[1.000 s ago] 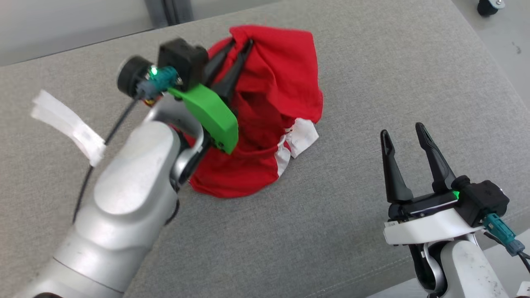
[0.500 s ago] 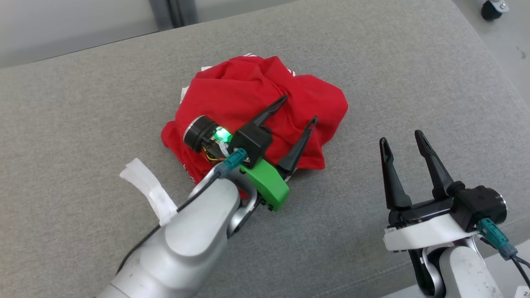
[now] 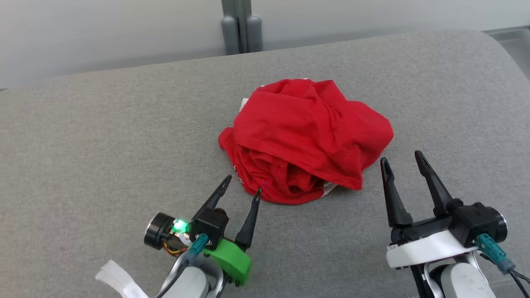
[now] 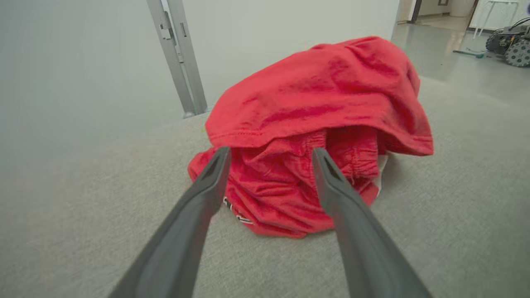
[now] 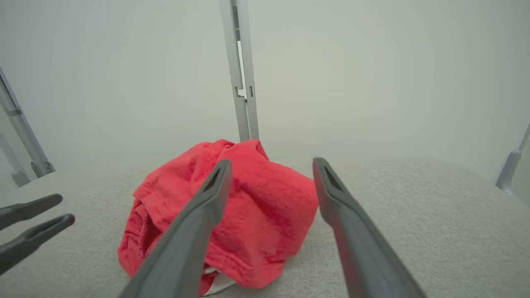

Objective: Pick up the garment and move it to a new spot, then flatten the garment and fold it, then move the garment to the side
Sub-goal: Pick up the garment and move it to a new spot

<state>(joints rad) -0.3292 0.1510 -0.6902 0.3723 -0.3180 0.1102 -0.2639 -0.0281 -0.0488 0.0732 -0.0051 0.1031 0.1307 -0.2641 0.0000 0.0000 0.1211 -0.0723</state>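
Note:
The garment (image 3: 306, 140) is a red piece of clothing with a bit of white trim, lying in a crumpled heap on the grey padded surface (image 3: 103, 145). My left gripper (image 3: 243, 185) stands open just in front of the heap's near left edge, its right fingertip almost at the cloth, nothing between its fingers. In the left wrist view the garment (image 4: 323, 95) bulks close ahead of the spread left gripper (image 4: 270, 152). My right gripper (image 3: 401, 157) is open and empty beside the heap's near right edge. The right wrist view has the garment (image 5: 256, 215) ahead, slightly left of the right gripper (image 5: 272, 162), and the left gripper (image 5: 65, 208) at far left.
A grey upright post (image 3: 241, 29) stands against the pale wall behind the surface. The surface curves down to the floor at the far right (image 3: 509, 54). A white tag (image 3: 120, 281) hangs by my left arm's cable. A wheeled machine (image 4: 511, 41) sits on the floor beyond.
My left gripper opened and let go of the lifted garment, which dropped into a low heap. The left arm drew back toward the near edge. The head view shifted; the right gripper stayed open.

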